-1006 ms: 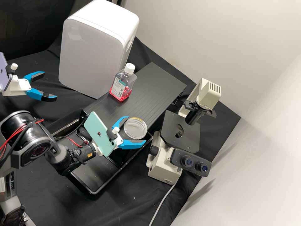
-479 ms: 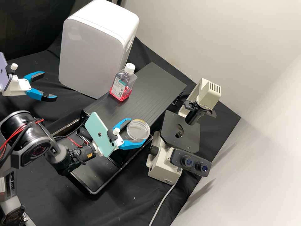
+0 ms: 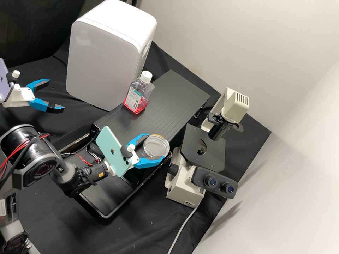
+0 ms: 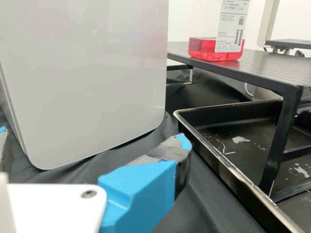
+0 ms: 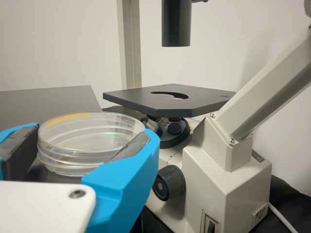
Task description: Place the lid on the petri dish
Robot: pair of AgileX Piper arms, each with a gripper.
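Holding closed petri dish (image 5: 68, 166), apparently, at black shelf (image 3: 169, 102) edge by microscope (image 3: 197, 169), R gripper (image 3: 155, 147) jaws clamp dish, L gripper (image 3: 56, 94) agape, idle; nxt: prob. release w/o dragging lid.

Clear petri dish (image 3: 156, 146) level in right end effector (image 3: 154, 147)

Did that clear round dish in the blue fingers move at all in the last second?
Yes, slightly: the dish, in the right gripper, sank and edged toward the microscope, judged against the black shelf edge.
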